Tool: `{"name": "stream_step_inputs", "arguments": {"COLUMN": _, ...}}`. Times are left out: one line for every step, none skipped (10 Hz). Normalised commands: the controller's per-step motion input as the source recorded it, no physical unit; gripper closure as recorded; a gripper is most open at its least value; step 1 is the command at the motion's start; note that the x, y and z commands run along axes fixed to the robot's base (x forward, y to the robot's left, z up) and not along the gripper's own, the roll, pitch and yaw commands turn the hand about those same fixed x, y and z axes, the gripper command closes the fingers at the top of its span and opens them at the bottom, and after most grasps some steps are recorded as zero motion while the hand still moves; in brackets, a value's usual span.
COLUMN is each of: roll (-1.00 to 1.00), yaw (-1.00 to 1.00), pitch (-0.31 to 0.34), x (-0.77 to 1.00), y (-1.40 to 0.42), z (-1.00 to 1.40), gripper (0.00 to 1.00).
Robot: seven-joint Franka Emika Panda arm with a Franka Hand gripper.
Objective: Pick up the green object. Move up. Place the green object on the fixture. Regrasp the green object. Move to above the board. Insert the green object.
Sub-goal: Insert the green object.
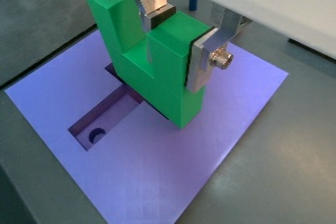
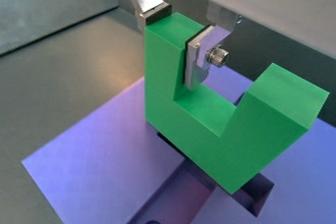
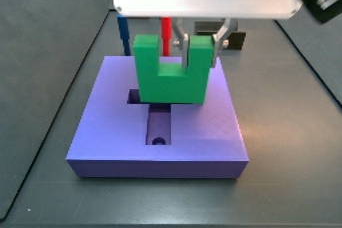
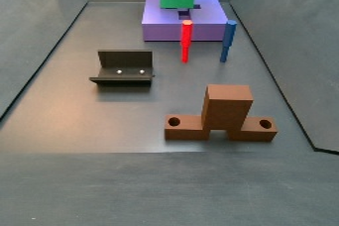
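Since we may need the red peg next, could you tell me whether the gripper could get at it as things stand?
Probably not yet: the gripper, above the board, is shut on the green object. The red peg stands upright beside the board with open floor around it, so the way looks free otherwise.

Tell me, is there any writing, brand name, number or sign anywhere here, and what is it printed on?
None can be read in any view.
Bright green U-shaped piece: plain, no marking.
Large purple-blue slab: plain, only cutouts.
Two-finger silver gripper, shut on one prong of the green piece over the slab: no label shows.
Thin red peg, thin blue peg, dark bracket fixture, brown wooden stand: no text.
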Motion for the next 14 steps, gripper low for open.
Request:
{"name": "stream_step_inputs", "arguments": {"roll": -0.07, "yaw": 0.0, "pitch": -0.147, "x": -0.18, "y": 0.0, "z": -0.16, "gripper": 1.0}}
{"name": "stream_step_inputs", "arguments": {"roll": -0.09, "yaw": 0.0, "pitch": -0.149, "x": -0.2, "y": 0.03, "z": -0.13, "gripper": 1.0}}
{"name": "stream_step_inputs", "arguments": {"roll": -0.04, "yaw": 0.0, "pitch": -0.127, "x": -0.21, "y": 0.11, "z": -0.08, "gripper": 1.0}}
{"name": "stream_step_inputs", "arguments": {"roll": -0.02, "yaw": 0.0, "pitch": -0.1, "x": -0.19, "y": 0.13, "z": -0.08, "gripper": 1.0}}
{"name": "stream_step_inputs", "arguments": {"roll": 0.0, "yaw": 0.0, "pitch": -0.076, "x": -0.23, "y": 0.1, "z": -0.07, "gripper": 1.0}}
{"name": "stream_step_inputs", "arguments": {"roll": 0.0, "yaw": 0.0, "pitch": -0.06, "x": -0.31, "y": 0.07, "z": -0.05, "gripper": 1.0}}
{"name": "stream_step_inputs", "arguments": {"roll": 0.0, "yaw": 0.0, "pitch": -0.11, "x": -0.41, "y": 0.0, "z": -0.03, "gripper": 1.0}}
{"name": "stream_step_inputs", "arguments": {"roll": 0.0, "yaw": 0.0, "pitch": -0.076, "x": -0.35, "y": 0.0, "z": 0.0, "gripper": 1.0}}
{"name": "stream_step_inputs", "arguments": {"roll": 0.0, "yaw": 0.0, "pitch": -0.057, "x": -0.33, "y": 0.0, "z": 0.0, "gripper": 1.0}}
{"name": "stream_step_inputs", "arguments": {"roll": 0.0, "yaw": 0.0, "pitch": -0.009, "x": -0.13, "y": 0.0, "z": -0.03, "gripper": 1.0}}
{"name": "stream_step_inputs", "arguments": {"roll": 0.11, "yaw": 0.03, "pitch": 0.0, "x": -0.11, "y": -0.05, "z": -0.1, "gripper": 1.0}}
{"name": "stream_step_inputs", "arguments": {"roll": 0.22, "yaw": 0.16, "pitch": 0.0, "x": -0.03, "y": -0.05, "z": -0.17, "gripper": 1.0}}
{"name": "stream_step_inputs", "arguments": {"roll": 0.32, "yaw": 0.25, "pitch": 0.0, "x": -0.05, "y": -0.07, "z": -0.23, "gripper": 1.0}}
{"name": "stream_step_inputs", "arguments": {"roll": 0.33, "yaw": 0.24, "pitch": 0.019, "x": 0.0, "y": -0.06, "z": -0.3, "gripper": 1.0}}
